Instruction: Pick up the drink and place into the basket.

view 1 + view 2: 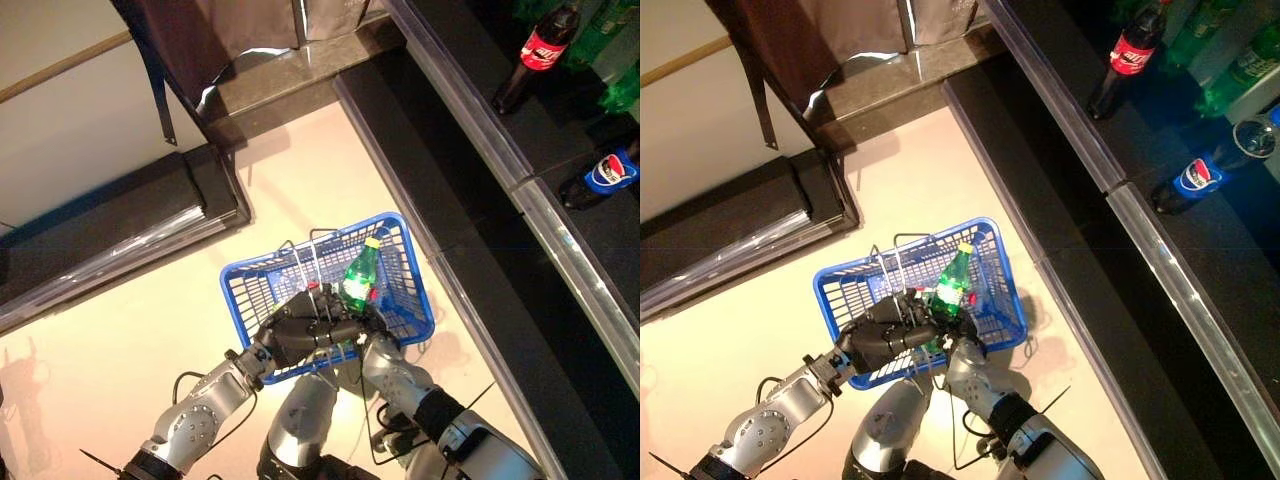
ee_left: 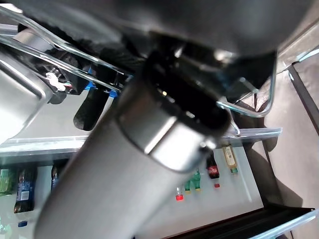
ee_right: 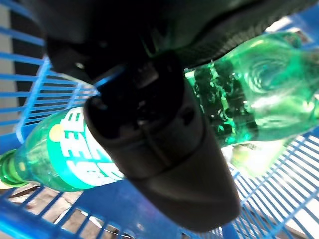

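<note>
The blue basket [image 1: 408, 283] hangs raised in front of me over the beige floor. My left hand [image 1: 298, 328] is shut on its thin wire handles [image 2: 247, 110]. A green drink bottle [image 1: 358, 276] with a yellow cap stands tilted inside the basket. My right hand [image 1: 371, 330] reaches into the basket from the near side and is shut on the bottle's lower part. In the right wrist view the thumb [image 3: 164, 149] lies across the green bottle [image 3: 264, 94], with the basket's blue mesh [image 3: 45, 94] behind it.
A dark shelf with a metal front rail [image 1: 560, 240] runs along the right. It holds a red-labelled cola bottle [image 1: 535, 55], a blue-labelled bottle [image 1: 606, 174] and green bottles. A low dark platform [image 1: 120, 230] lies at the left.
</note>
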Robot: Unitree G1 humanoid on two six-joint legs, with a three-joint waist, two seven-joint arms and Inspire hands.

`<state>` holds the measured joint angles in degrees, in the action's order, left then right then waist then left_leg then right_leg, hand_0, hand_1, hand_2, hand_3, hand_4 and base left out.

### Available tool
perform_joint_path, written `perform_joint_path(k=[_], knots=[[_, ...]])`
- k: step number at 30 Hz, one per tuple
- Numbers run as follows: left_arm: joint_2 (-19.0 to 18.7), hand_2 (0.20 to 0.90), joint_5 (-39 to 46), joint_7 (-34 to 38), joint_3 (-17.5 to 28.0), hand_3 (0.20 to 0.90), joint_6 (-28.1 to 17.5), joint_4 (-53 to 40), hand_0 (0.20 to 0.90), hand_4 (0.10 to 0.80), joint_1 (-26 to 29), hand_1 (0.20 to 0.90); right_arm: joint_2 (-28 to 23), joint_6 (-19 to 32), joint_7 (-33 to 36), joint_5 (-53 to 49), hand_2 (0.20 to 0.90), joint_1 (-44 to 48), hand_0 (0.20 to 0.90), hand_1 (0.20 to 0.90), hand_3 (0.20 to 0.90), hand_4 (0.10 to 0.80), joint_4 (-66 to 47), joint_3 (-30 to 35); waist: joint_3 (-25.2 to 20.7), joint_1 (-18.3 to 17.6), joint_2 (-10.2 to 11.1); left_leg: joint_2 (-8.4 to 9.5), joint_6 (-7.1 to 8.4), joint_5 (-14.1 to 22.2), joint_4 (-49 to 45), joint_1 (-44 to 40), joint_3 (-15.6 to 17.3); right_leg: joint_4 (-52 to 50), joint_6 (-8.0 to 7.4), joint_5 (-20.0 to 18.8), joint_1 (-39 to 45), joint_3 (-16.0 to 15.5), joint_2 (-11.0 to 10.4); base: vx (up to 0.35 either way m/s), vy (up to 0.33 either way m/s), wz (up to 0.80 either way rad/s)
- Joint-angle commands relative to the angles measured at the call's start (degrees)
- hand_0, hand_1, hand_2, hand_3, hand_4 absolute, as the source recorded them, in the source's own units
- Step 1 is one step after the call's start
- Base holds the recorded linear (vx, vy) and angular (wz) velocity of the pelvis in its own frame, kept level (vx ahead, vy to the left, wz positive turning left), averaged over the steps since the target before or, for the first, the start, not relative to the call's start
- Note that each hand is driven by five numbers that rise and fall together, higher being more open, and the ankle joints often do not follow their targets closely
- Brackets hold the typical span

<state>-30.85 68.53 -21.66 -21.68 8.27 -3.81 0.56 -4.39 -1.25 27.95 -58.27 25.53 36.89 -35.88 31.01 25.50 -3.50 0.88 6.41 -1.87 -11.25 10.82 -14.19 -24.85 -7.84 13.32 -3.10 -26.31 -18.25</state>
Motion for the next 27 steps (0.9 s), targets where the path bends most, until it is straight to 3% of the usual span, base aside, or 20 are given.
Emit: perform_joint_path(k=[1,7,17,18,19,20,21,22,23,27], knots=[[6.3,0.300,5.4,-16.4,0.3,0.200,-6.3,-28.0,0.300,0.100,10.1,0.300,7.7,4.5,-5.5,-4.2,0.300,7.7,0.300,0.300,0.200,0.100,-2.6,-0.7,-2.6,-0.9,-3.1,3.44,-4.56,0.1,-2.7,1.5,0.7,-0.5,3.35,-4.8,0.7,-1.6,2.8,0.033,-0.008,0.01],[6.2,0.300,6.5,-16.6,0.2,0.200,-5.7,-27.9,0.300,0.100,10.6,0.300,7.8,6.1,-8.0,-15.4,0.300,10.2,0.300,0.300,0.200,0.100,-0.3,3.2,-2.1,-0.8,-3.3,3.58,-4.90,0.1,-3.0,2.1,0.9,-1.3,3.18,-5.1,0.0,-1.7,2.2,0.011,0.000,0.01],[5.6,0.300,7.5,-17.0,1.4,0.200,-4.2,-27.2,0.300,0.100,11.0,0.300,5.5,3.2,-11.1,-21.3,0.300,14.8,0.300,0.300,0.200,0.100,4.4,9.5,-1.9,0.2,-3.6,4.10,-5.38,0.2,-3.6,2.6,1.1,-2.8,3.02,-5.4,-0.9,-2.7,0.9,0.018,0.000,0.04],[5.5,0.300,8.0,-17.0,1.9,0.200,-3.8,-27.1,0.300,0.100,11.1,0.300,4.8,2.7,-11.4,-22.2,0.406,15.4,0.406,0.406,0.324,0.224,6.2,10.9,-1.9,0.3,-3.5,4.15,-5.51,0.3,-3.8,2.8,1.3,-3.2,2.93,-5.5,-1.1,-2.8,0.6,0.021,-0.004,0.09],[5.5,0.300,8.0,-16.9,1.9,0.200,-3.8,-27.1,0.300,0.100,11.2,0.300,4.8,2.7,-11.5,-22.2,0.429,15.5,0.429,0.429,0.351,0.251,6.3,10.9,-1.9,0.3,-3.5,4.15,-5.52,0.3,-3.8,2.8,1.3,-3.2,2.92,-5.5,-1.1,-2.8,0.6,0.019,0.004,0.08],[5.4,0.300,8.4,-16.9,2.3,0.200,-3.7,-27.1,0.300,0.100,11.1,0.300,4.1,2.5,-11.6,-23.0,0.512,15.8,0.512,0.512,0.447,0.347,7.6,12.0,-1.8,0.2,-3.5,4.18,-5.64,0.3,-3.8,2.9,1.4,-3.4,2.87,-5.5,-1.3,-2.7,0.6,0.006,0.018,0.04],[5.5,0.300,8.5,-17.1,2.5,0.200,-3.6,-27.0,0.300,0.100,11.0,0.300,3.7,2.2,-11.3,-23.3,0.629,16.0,0.629,0.629,0.584,0.484,8.1,12.6,-1.7,0.1,-3.5,4.20,-5.67,0.3,-3.9,3.0,1.5,-3.4,2.87,-5.4,-1.4,-2.6,0.7,0.000,0.000,0.00],[5.5,0.300,8.5,-17.2,2.5,0.200,-3.6,-27.0,0.300,0.100,11.0,0.300,3.6,2.2,-11.2,-23.4,0.705,16.0,0.705,0.705,0.672,0.572,8.2,12.7,-1.7,0.1,-3.5,4.20,-5.68,0.3,-4.0,3.1,1.5,-3.5,2.88,-5.4,-1.5,-2.6,0.6,0.005,0.035,0.02],[5.5,0.300,8.5,-17.5,2.6,0.200,-3.7,-27.0,0.300,0.100,10.8,0.300,3.1,1.9,-10.9,-23.5,0.846,16.0,0.846,0.846,0.837,0.737,8.5,13.4,-1.5,0.1,-3.7,4.20,-5.75,0.3,-4.2,3.3,1.7,-3.8,2.93,-5.4,-1.7,-2.7,0.4,0.004,0.030,0.02],[5.5,0.300,8.7,-17.4,2.5,0.200,-3.7,-27.3,0.300,0.100,11.0,0.300,2.6,2.1,-10.1,-22.9,0.900,15.9,0.900,0.900,0.900,0.800,9.2,14.8,-1.2,0.1,-3.7,4.24,-6.00,0.5,-4.1,3.4,1.8,-4.6,2.86,-5.4,-2.3,-2.9,0.0,0.002,0.009,0.00]])
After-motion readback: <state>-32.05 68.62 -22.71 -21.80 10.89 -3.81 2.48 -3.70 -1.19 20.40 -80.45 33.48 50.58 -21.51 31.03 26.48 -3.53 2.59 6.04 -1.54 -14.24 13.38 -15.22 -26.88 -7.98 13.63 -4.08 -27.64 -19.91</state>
